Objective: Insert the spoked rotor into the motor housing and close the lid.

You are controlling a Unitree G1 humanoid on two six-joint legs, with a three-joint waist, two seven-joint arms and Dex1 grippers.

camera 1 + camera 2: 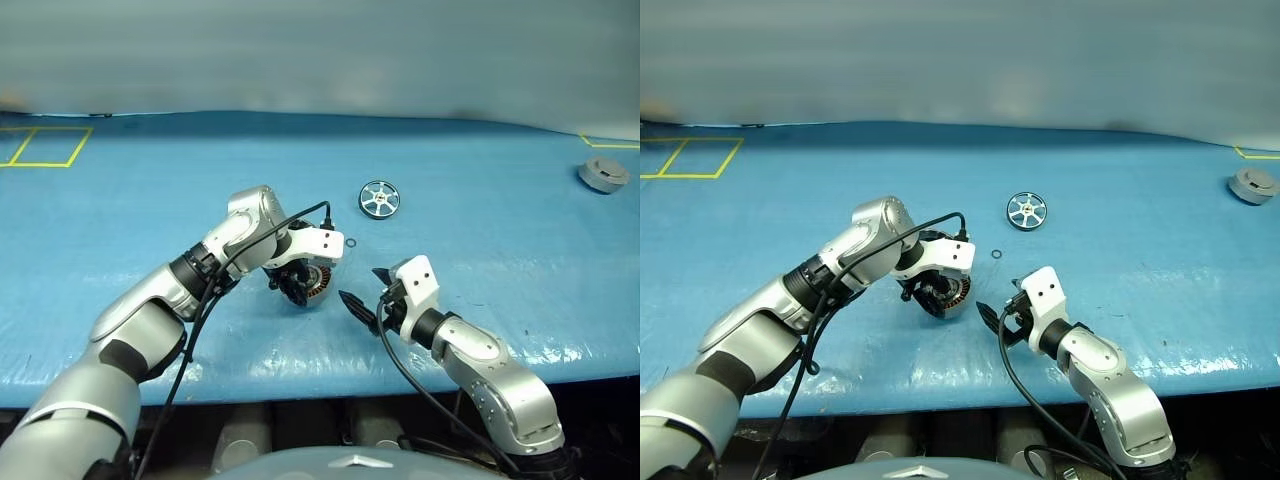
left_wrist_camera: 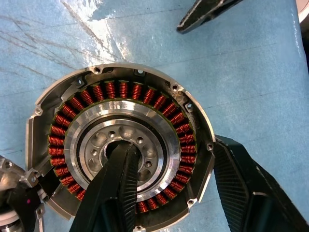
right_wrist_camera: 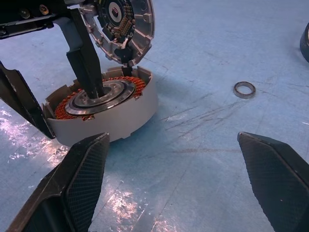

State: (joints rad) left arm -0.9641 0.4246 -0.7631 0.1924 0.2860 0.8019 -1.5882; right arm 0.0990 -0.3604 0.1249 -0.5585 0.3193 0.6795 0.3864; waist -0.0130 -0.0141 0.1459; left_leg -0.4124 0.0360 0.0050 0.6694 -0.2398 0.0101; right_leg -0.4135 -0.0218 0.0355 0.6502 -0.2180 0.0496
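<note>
**Motor housing gripped by left claw; rotor apart on the mat, lid open**

Motor housing (image 3: 104, 108) sits on the blue mat (image 1: 480, 180), near the front edge, open side up. Its copper-brown ring of windings (image 2: 72, 104) surrounds a silver centre plate with small holes. The outer wall is plain grey.

The left gripper (image 2: 176, 193) points steeply down onto the housing and is clamped on its wall: one black finger (image 2: 113, 188) reaches into the dark centre, the other finger (image 2: 246, 183) stands against the outside of the rim. In the right wrist view the housing looks slightly tilted; whether its base lies fully flat on the mat cannot be told.

The right gripper (image 3: 169, 179) hangs just beside the housing, on the robot's right of it, with its jaws spread wide and nothing between them. It is aimed toward the housing and is not touching it.

A small dark ring (image 3: 244, 89) lies flat on the mat, near the housing and just beyond it.

The spoked rotor (image 1: 380, 198) lies farther back on the mat, beyond the ring, apart from both grippers. Its silver spokes and hub face up.

The lid (image 1: 603, 174) stands open at the housing's edge; another round part rests well apart, at the far right of the mat, plain grey side up.

Yellow tape lines (image 1: 50, 148) mark the far left of the mat.
</note>
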